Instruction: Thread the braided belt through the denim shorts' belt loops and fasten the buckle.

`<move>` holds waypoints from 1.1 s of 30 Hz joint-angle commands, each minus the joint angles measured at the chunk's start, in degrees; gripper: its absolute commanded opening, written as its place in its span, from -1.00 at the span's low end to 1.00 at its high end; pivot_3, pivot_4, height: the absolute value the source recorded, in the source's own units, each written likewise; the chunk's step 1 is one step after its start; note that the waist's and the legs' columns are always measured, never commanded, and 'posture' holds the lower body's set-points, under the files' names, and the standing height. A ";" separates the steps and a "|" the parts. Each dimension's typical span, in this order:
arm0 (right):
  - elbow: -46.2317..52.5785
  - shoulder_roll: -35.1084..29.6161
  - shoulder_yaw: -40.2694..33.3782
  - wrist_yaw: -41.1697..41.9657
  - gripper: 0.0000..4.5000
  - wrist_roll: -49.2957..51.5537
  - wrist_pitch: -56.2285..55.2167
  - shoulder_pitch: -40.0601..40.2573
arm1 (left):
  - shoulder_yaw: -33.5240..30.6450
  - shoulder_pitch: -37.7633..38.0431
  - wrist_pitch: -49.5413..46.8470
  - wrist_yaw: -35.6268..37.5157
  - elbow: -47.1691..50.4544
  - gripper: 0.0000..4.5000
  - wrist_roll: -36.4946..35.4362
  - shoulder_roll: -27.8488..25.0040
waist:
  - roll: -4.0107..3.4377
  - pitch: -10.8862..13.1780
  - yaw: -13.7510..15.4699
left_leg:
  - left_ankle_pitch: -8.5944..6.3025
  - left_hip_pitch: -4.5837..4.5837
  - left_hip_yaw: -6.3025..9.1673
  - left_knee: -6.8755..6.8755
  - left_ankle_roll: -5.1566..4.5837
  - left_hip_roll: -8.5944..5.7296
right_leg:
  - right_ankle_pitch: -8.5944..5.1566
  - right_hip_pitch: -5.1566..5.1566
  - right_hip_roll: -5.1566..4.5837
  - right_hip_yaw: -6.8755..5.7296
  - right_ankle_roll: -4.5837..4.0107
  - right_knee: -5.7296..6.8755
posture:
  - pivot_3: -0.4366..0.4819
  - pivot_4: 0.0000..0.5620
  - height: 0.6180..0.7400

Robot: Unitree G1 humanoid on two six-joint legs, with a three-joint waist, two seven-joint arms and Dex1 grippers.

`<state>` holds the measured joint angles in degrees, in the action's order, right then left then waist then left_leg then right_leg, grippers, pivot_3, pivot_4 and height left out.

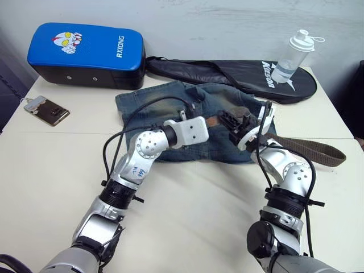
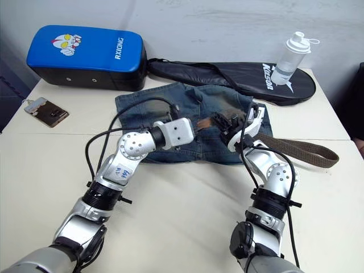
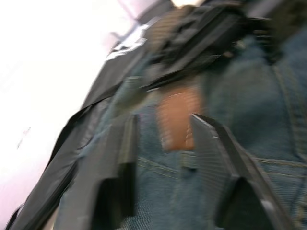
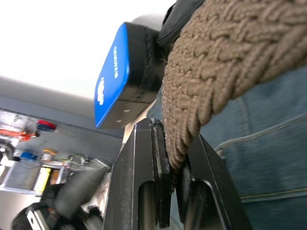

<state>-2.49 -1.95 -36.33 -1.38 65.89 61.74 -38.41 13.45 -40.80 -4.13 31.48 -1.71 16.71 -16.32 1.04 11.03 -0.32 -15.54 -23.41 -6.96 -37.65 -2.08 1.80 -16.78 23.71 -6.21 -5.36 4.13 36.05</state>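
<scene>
Clearly pinching the braided belt [image 4: 225, 62] — right pincer [image 4: 175, 167], black fingers pressed onto the woven strap from both sides, poised over the right side of the denim shorts [image 1: 170, 105]. Just across from it, the left pincer [image 3: 165, 143], fingers spread apart over the blue denim, with a short brown stretch of strap showing between them and no contact visible. Lying flat on the pale desk [image 1: 193, 199], those shorts, faded blue with yellowish patches, the two pincers meeting over their middle. Trailing off the shorts toward the robot's right — the rest of the belt, folded back in a long flat loop on the desk. Belt loops and buckle too hidden or blurred to make out. Farther back, beside the shorts' far edge, a black racket bag [image 1: 239, 71] with a clear bottle [image 1: 291, 57] standing on it; to its left a blue strike pad [image 1: 85, 51]. Well apart at the desk's left edge, a phone [image 1: 48, 111] with a key tag.
</scene>
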 commanded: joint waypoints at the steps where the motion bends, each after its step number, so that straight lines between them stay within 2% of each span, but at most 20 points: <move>1: 0.19 -6.54 9.34 8.06 -1.00 -9.74 -5.56 2.28 | -9.21 5.47 -12.43 4.91 7.07 0.99 -9.08 -4.05 | 0.00 0.00 -0.01 | 0.00 0.00 0.00 0.00 0.00 0.00 | 0.00 0.00 0.00 0.00 0.00 0.00 | -0.05 -0.47 1.00; 6: -1.57 -6.14 11.36 10.47 -1.00 -11.62 -8.04 3.09 | -13.26 8.85 -21.77 6.80 10.97 0.99 -15.15 -3.91 | 0.00 0.00 -0.44 | 0.04 0.04 -0.02 0.13 0.07 0.00 | 0.00 0.01 0.01 0.01 0.00 -0.04 | -0.05 -0.47 1.00; 13: -4.93 -3.01 12.37 12.30 -1.00 -12.11 -12.22 1.79 | -15.26 11.63 -31.03 5.98 16.19 0.99 -20.14 -2.15 | 0.00 0.00 -1.14 | 0.20 0.07 0.00 0.31 0.29 -0.02 | 0.00 0.02 0.01 0.00 0.00 -0.08 | -0.05 -0.47 1.00; 25: -8.80 1.69 12.79 12.96 -1.00 -10.29 -13.24 0.29 | -15.00 14.58 -35.94 4.44 20.29 0.99 -22.04 -2.97 | -0.01 0.00 -1.32 | 0.25 0.12 0.01 0.44 0.37 -0.02 | 0.00 0.02 0.01 0.03 0.00 -0.10 | -0.05 -0.47 1.00; 33: -12.92 3.94 19.36 13.78 -1.00 -18.27 -16.97 1.27 | -14.86 15.21 -37.63 3.56 21.89 0.99 -22.85 -3.89 | -0.02 0.01 -1.48 | 0.27 0.13 0.01 0.53 0.41 -0.01 | 0.00 0.05 0.01 0.05 -0.01 -0.12 | -0.05 -0.47 1.00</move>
<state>-13.82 0.46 -21.69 11.36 52.07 47.43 -37.18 -1.11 -25.89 -41.35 35.73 17.11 -4.80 -19.37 1.02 11.04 -1.80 -15.28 -23.28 -6.96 -37.12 -1.67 1.78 -16.79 23.76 -6.20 -5.29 4.12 35.93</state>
